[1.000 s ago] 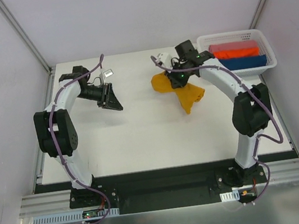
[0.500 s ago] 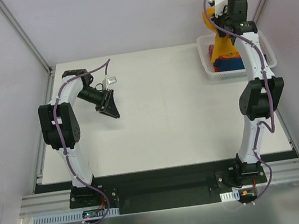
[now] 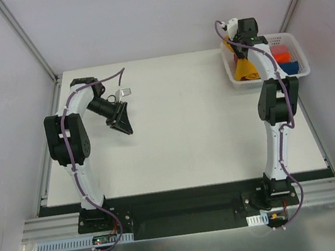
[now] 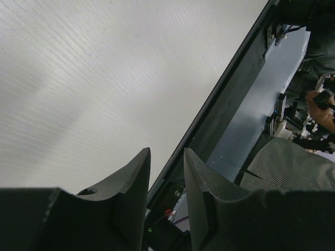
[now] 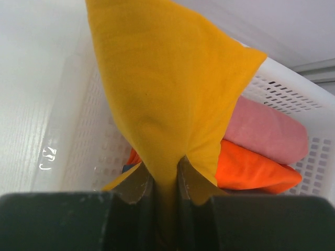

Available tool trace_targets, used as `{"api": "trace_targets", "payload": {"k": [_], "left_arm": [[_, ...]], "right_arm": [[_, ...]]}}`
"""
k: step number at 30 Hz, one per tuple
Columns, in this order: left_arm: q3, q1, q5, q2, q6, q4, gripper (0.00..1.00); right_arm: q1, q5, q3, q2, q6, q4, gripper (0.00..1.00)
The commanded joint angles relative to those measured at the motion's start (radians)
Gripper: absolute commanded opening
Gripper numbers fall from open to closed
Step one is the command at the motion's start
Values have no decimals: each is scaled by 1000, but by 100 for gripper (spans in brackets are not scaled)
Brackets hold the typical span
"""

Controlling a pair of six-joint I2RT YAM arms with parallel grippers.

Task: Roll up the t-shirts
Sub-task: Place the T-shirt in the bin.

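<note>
A mustard-yellow t-shirt (image 5: 167,78) hangs bunched from my right gripper (image 5: 163,163), which is shut on a fold of it. In the top view this t-shirt (image 3: 247,69) dangles into the left end of the white basket (image 3: 289,35) at the table's back right corner, with my right gripper (image 3: 236,48) just above it. My left gripper (image 3: 125,126) hovers over the back left of the table, far from the shirt. In the left wrist view the left gripper (image 4: 166,151) is open a little, with nothing between its fingers.
A pink rolled shirt (image 5: 267,133) and an orange one (image 5: 254,170) lie in the basket beside the yellow cloth. A blue one (image 3: 292,68) lies at the basket's near side. The white table (image 3: 188,135) runs to a black front edge (image 4: 225,99).
My right arm has carried the yellow t-shirt from the middle of the table up over the basket and then lower into it. The left arm has barely shifted.
</note>
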Motion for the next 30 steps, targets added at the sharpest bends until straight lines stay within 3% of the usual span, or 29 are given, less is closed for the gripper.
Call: {"api": "trace_targets", "payload": {"k": [1, 12, 27, 28, 30], "left_arm": [[4, -6, -2, 14, 32, -38, 31], [25, -23, 4, 46, 23, -32, 31], [33, -74, -22, 78, 24, -32, 31], [36, -80, -25, 83, 24, -32, 31], [40, -97, -30, 89, 24, -33, 31]], "right_arm": [[8, 50, 0, -28, -23, 23, 1], [66, 10, -80, -20, 159, -64, 1], [-9, -180, -98, -15, 533, -121, 0], [-17, -206, -94, -17, 552, -123, 3], [-20, -302, -94, -15, 581, -121, 21]]}}
